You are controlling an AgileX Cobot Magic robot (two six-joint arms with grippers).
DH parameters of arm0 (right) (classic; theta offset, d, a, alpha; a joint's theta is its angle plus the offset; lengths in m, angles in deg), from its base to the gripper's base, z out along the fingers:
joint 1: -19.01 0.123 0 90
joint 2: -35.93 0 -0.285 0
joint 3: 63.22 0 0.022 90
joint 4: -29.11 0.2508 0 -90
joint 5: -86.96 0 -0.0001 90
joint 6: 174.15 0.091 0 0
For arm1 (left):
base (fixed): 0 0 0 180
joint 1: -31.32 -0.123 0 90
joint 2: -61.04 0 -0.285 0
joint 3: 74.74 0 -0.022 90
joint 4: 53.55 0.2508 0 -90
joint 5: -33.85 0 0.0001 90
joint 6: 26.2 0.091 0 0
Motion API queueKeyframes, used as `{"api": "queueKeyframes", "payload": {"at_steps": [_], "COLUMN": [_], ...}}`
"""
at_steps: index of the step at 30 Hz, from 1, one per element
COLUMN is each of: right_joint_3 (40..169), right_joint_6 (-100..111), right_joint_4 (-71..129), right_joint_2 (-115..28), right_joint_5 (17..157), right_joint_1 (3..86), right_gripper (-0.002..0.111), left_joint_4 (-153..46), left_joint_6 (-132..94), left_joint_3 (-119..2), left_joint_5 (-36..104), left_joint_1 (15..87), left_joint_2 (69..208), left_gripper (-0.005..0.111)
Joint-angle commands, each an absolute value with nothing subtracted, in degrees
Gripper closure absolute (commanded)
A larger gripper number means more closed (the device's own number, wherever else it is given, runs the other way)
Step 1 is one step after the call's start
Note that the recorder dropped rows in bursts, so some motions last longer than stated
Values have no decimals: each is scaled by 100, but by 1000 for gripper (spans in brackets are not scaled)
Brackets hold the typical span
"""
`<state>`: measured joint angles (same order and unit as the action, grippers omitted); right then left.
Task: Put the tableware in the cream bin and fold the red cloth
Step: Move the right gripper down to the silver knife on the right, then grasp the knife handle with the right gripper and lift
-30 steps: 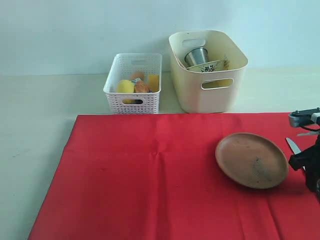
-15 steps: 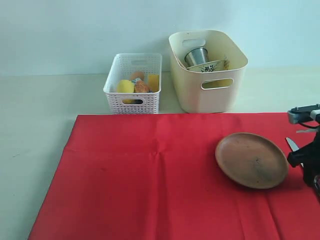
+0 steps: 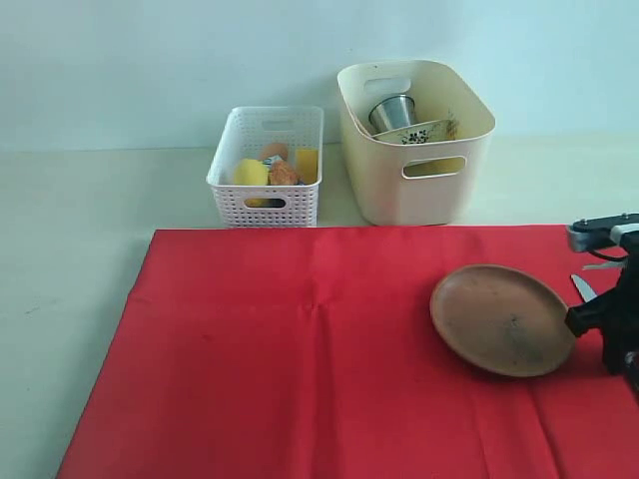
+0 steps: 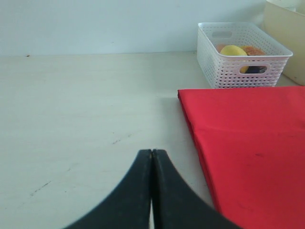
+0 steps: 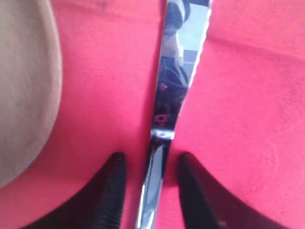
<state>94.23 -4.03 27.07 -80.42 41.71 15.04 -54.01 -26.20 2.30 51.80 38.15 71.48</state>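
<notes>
Right wrist view, knife [image 5: 164, 109] within end effector [image 5: 150, 161]

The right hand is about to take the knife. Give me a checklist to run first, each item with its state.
1. The knife lies between the fingers of the right hand: ok, red cloth shows on both sides.
2. That hand is open: ok, neither finger touches the knife.
3. The brown plate is clear of the fingers: ok, beside them, apart.
4. Fingertips clear of the cloth: cannot tell.
5. The cream bin has room: ok, only a steel cup and a bowl show inside.
6. The left hand is out of the way: ok, shut, over the table.
</notes>
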Motion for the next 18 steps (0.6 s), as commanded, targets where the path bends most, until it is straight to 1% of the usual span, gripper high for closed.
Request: {"api": "queueKeyframes", "payload": {"at_steps": [1,3,5,11,18], "right_joint_3": [9455,9537,9595,9595,9595], "right_joint_6": [-453,-453,-389,-282,-132], "right_joint_4": [2591,2591,2591,2514,2451], "right_joint_2": [-8149,-8149,-8125,-7842,-7099], "right_joint_5": [3814,3669,3611,3733,4237], "right_joint_1": [1469,1469,1469,1469,1469], "right_gripper": [94,103,108,108,108], "left_joint_4": [-5436,-5436,-5436,-5436,-5436], "left_joint_6": [-2620,-2620,-2620,-2620,-2620], "left_joint_3": [248,248,248,248,248], "left_joint_5": [5159,5159,5159,5159,5159], "left_joint_1": [3792,3792,3792,3792,3792], "left_joint_2": [7124,7124,7124,7124,7124], "left_gripper": [107,107,107,107,107]}}
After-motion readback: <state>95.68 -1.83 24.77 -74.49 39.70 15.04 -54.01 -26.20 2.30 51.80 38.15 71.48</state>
